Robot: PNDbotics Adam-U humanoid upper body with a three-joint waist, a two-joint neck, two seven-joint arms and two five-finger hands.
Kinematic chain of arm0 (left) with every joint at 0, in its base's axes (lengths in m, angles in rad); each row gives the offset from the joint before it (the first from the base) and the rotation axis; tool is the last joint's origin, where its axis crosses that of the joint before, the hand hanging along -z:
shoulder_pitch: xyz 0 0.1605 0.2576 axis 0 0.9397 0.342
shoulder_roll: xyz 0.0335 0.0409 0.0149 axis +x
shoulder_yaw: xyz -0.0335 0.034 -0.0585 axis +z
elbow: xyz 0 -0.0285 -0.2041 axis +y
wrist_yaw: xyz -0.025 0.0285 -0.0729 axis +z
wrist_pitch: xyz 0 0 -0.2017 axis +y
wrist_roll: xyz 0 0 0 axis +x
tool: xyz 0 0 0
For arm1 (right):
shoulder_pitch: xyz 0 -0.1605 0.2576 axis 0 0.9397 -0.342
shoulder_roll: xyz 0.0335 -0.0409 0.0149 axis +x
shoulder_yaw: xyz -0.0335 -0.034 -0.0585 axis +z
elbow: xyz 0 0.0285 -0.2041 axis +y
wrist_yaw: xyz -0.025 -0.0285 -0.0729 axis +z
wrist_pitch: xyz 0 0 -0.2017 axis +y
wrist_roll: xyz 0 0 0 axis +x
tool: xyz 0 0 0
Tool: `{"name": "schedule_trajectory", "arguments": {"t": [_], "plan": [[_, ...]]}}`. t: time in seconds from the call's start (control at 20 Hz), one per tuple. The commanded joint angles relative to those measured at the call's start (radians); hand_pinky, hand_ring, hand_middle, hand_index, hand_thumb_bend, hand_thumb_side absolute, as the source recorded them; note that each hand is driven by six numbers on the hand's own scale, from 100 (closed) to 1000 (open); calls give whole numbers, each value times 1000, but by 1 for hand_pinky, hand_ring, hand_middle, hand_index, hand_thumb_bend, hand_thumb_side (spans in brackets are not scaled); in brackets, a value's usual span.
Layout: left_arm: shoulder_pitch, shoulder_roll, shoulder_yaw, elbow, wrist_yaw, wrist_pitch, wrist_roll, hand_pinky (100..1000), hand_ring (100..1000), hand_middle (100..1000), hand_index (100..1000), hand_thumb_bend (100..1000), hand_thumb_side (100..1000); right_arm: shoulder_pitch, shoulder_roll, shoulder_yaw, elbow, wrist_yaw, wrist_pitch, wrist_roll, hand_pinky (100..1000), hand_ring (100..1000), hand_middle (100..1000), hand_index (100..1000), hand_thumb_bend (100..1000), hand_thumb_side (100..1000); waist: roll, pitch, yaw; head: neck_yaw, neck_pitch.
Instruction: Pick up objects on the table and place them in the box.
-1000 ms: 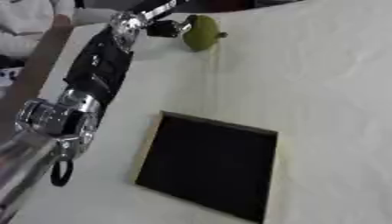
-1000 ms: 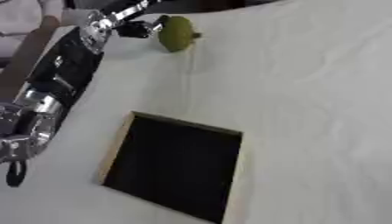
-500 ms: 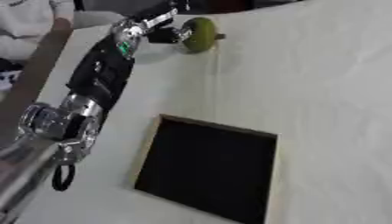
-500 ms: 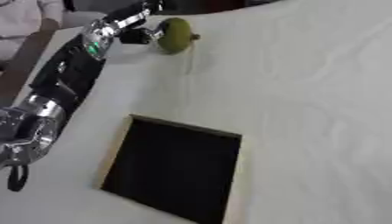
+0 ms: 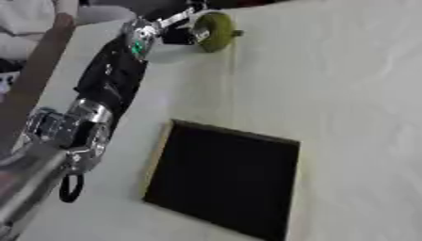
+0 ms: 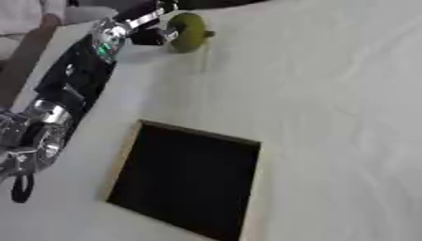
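Left hand [image 5: 177, 29] at far end of outstretched arm, fingers open at the left side of green round fruit [image 5: 214, 31]; small stem on the side away from the hand. Nearer than the hand, below and slightly right of it: box [image 5: 223, 180], shallow, dark inside, pale rim, lying flat on white table [image 5: 346, 94], well apart from hand and fruit. Right hand not seen.

Left hand [image 5: 177, 29] closed in on green fruit [image 5: 214, 31], fingers now touching it (camera also shifted).
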Motion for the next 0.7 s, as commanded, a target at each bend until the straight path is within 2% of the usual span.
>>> {"name": "schedule_trajectory", "arguments": {"t": [0.05,0.3,0.45,0.6,0.7], "plan": [[-10,44,8,-7,-16,-22,-40,1000,1000,949,972,100,890,-7,-14,-4,-15,3,1,-1,833,806,708,794,100,293,-13,-17,-3,4,2],[-3,46,12,-4,-53,1,-14,1000,996,942,971,100,717,-8,-10,-1,-15,6,3,-2,832,806,705,793,100,296,-10,-10,-6,8,-2],[3,49,9,3,-72,5,-5,1000,995,943,983,108,657,-7,-6,1,-15,7,6,-3,831,806,704,792,100,302,-8,-8,-8,11,-4],[9,55,11,6,-100,24,16,996,983,936,989,165,527,-5,-4,0,-15,8,7,-6,831,805,704,792,100,303,-6,-7,-9,12,-7],[13,59,15,7,-124,42,48,977,964,921,983,220,393,-3,-2,0,-15,9,8,-7,831,806,703,792,100,306,-5,-7,-9,12,-9]]}}
